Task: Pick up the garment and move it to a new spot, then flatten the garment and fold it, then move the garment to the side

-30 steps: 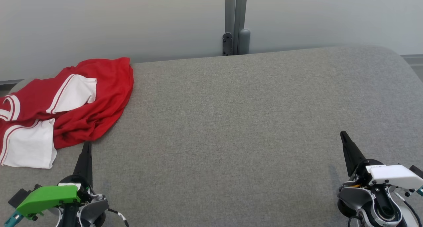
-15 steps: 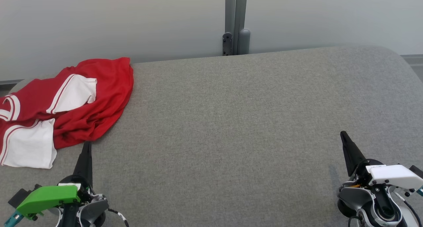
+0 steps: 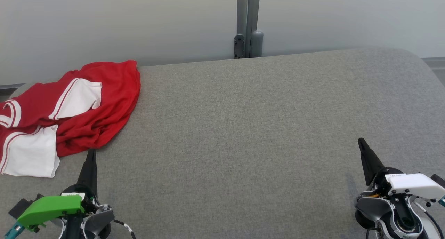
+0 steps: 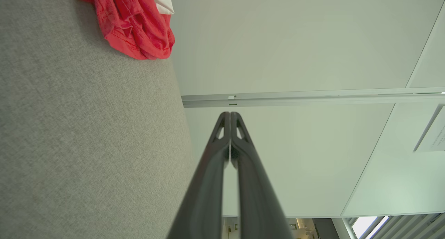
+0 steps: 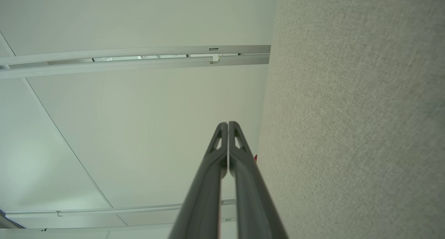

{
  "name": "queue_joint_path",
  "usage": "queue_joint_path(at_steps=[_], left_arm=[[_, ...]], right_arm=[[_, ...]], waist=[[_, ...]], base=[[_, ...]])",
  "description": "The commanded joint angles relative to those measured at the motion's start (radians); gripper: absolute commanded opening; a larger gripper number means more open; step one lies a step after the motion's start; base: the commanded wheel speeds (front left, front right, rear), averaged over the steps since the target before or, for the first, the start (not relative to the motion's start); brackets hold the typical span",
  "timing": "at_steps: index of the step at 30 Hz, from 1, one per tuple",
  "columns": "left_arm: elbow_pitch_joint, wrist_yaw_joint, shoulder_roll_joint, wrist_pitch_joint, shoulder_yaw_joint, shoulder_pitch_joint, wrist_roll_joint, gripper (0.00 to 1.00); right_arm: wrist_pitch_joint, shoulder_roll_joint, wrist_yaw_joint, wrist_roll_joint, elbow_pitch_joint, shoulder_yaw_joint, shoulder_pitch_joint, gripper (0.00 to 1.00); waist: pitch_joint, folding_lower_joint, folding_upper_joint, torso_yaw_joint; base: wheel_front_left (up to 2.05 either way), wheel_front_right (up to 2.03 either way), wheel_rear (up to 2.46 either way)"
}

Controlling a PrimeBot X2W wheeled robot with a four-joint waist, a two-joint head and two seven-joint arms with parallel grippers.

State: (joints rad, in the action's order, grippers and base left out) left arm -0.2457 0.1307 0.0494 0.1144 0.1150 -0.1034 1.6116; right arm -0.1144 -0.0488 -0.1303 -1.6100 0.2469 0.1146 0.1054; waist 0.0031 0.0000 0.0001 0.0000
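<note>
Grey woven cloth covers the broad bench (image 3: pixel 243 127), which runs back to pale wall panels (image 3: pixel 139 23) split by a grey metal post (image 3: pixel 247 23). Nothing has shifted over the last second: the crumpled red and white jersey-cloth garment (image 3: pixel 97 120) lies in the same heap at the bench's far left corner, its left part running out of the head view, and both hands sit exactly where they were. For the task, this means the first step, the pick-up, has not begun: the garment is untouched and must still be carried toward the wide middle of the bench for flattening. The left hand (image 3: pixel 92 152) sits low at the near left, its two long dark fingers pressed together and pointing away from the robot. Its tip is just short of the garment's near red hem and, as far as I can judge, not touching it. The right hand (image 3: pixel 361 141) mirrors it at the near right, well apart from the cloth, likewise clenched on nothing. Both wrist views show the fingers meeting at the tips, with each hand rolled so that the bench runs along one side. The left hand would need to open before it could take the cloth.
</note>
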Motion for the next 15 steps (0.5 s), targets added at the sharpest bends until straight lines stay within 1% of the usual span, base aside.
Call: queue_joint_path(at_steps=[1, 6, 7, 11, 15], left_arm=[[0.002, 0.003, 0.001, 0.002, 0.001, -0.012, 0.003, 0.0], [0.002, 0.003, 0.001, 0.002, 0.001, -0.012, 0.003, 0.0], [0.002, 0.003, 0.001, 0.002, 0.001, -0.012, 0.003, 1.0], [-0.031, 0.0, -0.007, -0.001, -0.003, 0.025, 0.0, 1.0], [-0.026, 0.0, -0.007, -0.021, -0.023, 0.035, -0.009, 1.0]], right_arm=[[-0.002, -0.003, -0.001, -0.006, -0.005, 0.0, 0.006, 0.0], [-0.002, -0.003, -0.001, -0.006, -0.005, 0.0, 0.006, 0.0], [-0.002, -0.003, -0.001, -0.006, -0.005, 0.0, 0.006, 1.0], [0.001, 0.01, 0.0, 0.002, 0.031, -0.002, -0.024, 1.0], [0.02, 0.01, 0.0, 0.01, 0.026, -0.017, -0.032, 1.0]], waist=[[0.0, 0.0, -0.0001, 0.0], [0.0, 0.0, -0.0001, 0.0], [0.0, 0.0, -0.0001, 0.0], [0.0, 0.0, -0.0001, 0.0], [0.0, 0.0, -0.0001, 0.0]], base=[[0.0, 0.0, 0.0], [0.0, 0.0, 0.0], [0.0, 0.0, 0.0], [0.0, 0.0, 0.0], [0.0, 0.0, 0.0]])
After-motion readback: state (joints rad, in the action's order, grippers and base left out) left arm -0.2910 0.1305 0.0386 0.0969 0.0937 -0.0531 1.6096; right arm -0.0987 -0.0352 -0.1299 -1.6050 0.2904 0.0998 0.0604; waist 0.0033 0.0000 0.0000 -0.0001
